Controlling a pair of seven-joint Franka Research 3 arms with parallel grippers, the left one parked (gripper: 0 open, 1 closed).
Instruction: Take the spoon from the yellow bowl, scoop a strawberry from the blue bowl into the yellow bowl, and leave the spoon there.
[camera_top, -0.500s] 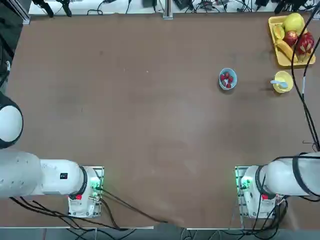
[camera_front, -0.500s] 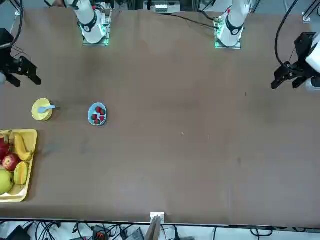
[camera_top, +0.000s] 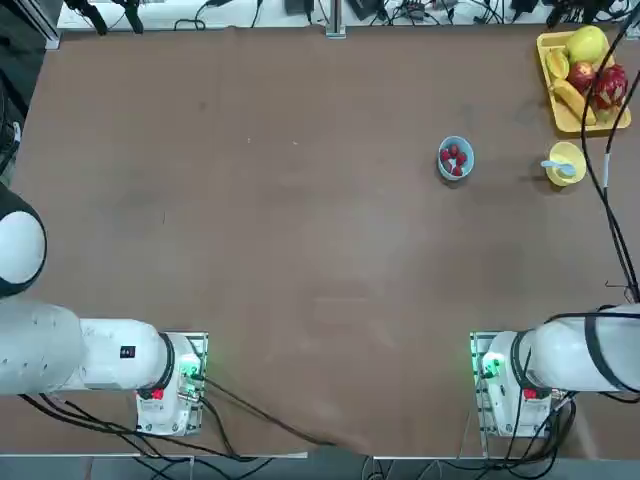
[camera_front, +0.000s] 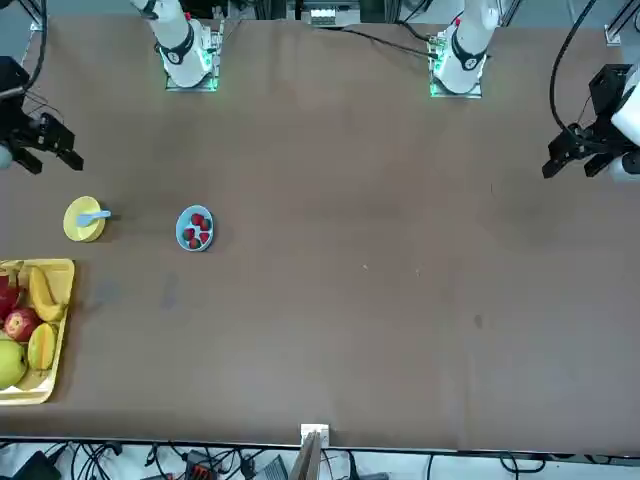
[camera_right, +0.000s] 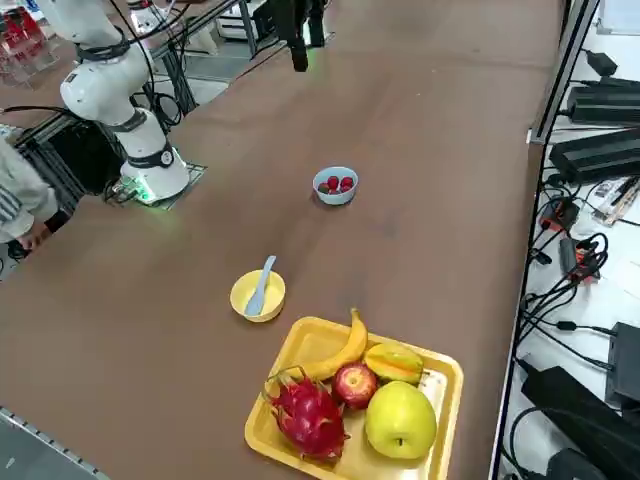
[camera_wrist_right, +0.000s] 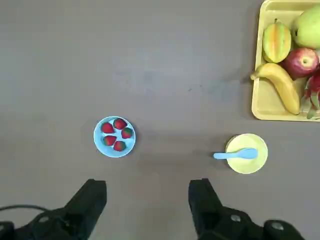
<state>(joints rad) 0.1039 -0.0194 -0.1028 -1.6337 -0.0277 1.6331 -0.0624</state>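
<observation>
The right gripper (camera_wrist_right: 147, 200) is hanging high above the table (camera_top: 300, 220), fingers spread wide and holding nothing. The spoon (camera_wrist_right: 236, 154) is lying in the yellow bowl (camera_wrist_right: 247, 161), handle poking over the rim toward the blue bowl (camera_wrist_right: 114, 137), which is carrying strawberries (camera_wrist_right: 116, 135). The fruit tray (camera_wrist_right: 262, 95) is sitting near the yellow bowl.

On the table sit one small round yellow bowl (camera_wrist_right: 247, 153), one pale blue plastic spoon (camera_wrist_right: 235, 154), one small round light-blue bowl (camera_wrist_right: 114, 136) with five red strawberries (camera_wrist_right: 116, 134), and one rectangular yellow fruit tray (camera_wrist_right: 264, 102).
</observation>
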